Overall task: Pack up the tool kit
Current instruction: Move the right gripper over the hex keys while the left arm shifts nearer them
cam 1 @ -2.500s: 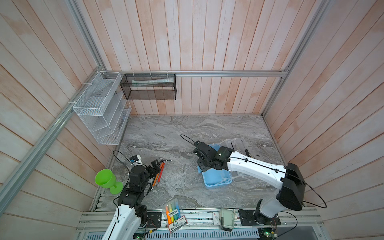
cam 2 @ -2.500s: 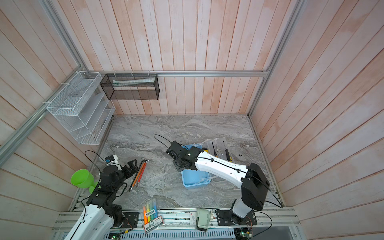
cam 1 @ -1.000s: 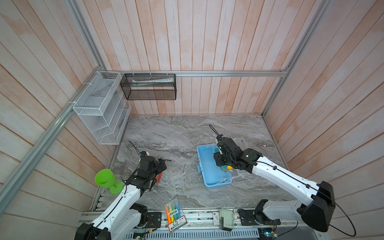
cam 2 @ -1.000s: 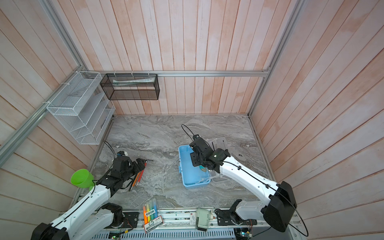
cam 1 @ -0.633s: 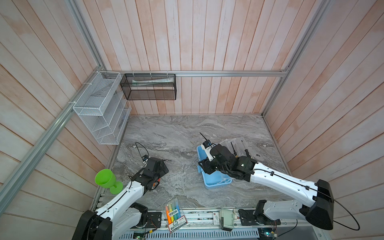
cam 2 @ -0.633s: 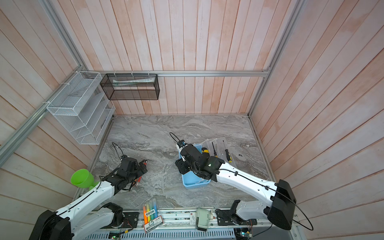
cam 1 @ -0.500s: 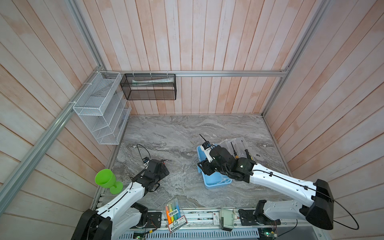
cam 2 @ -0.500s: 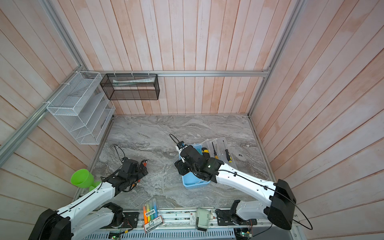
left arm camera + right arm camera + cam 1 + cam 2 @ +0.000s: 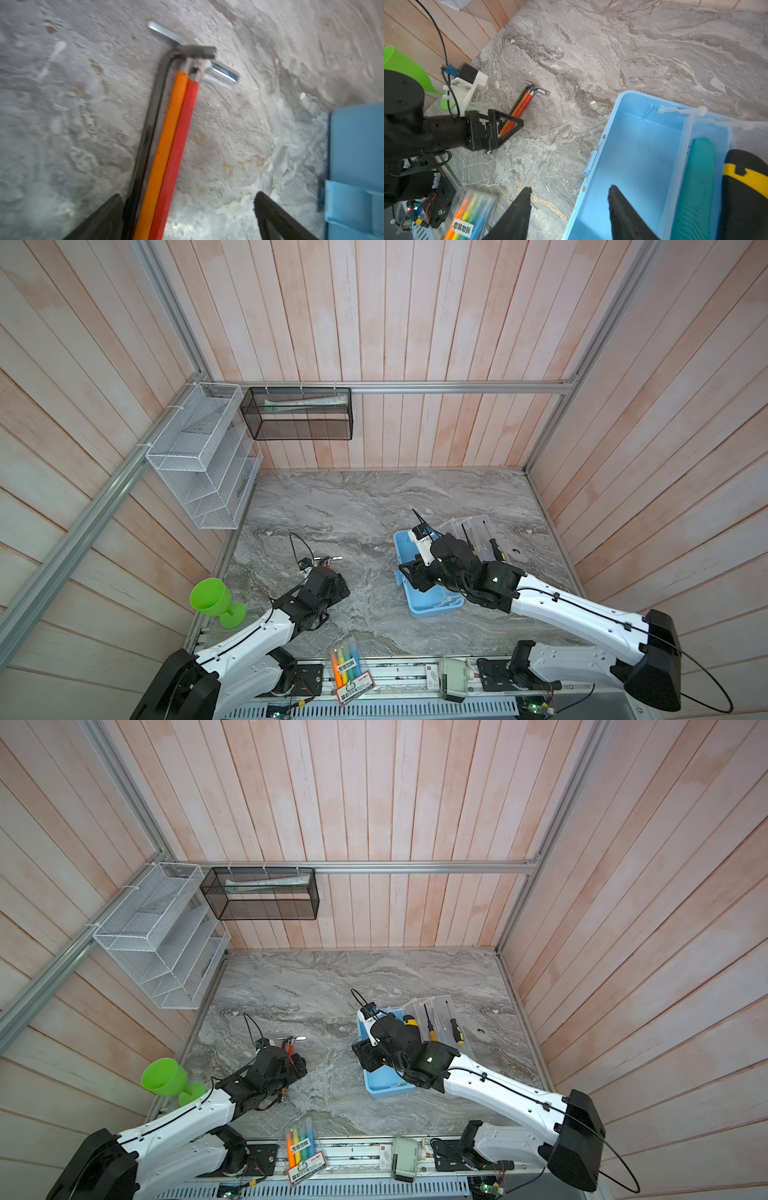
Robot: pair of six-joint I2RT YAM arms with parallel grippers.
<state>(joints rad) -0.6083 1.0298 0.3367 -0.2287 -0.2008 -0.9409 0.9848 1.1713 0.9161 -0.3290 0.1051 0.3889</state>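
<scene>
Left gripper (image 9: 187,195) has moved right since a moment ago and straddles the hex keys (image 9: 172,133), jaws wide, holding nothing. They lie flat on the marble table (image 9: 353,506), pointing toward 1 o'clock; the open blue case (image 9: 633,145) sits at 3 o'clock, under the empty, half-open right gripper (image 9: 570,187). Plank walls (image 9: 415,344) all round.

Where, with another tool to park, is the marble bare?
Bare: the rear grey marble tabletop, from back wall to light-blue plastic case, and the lane between that case and the orange and red hex keys. Crowded: the front left, with the left claw at those keys and the green plastic goblet.
</scene>
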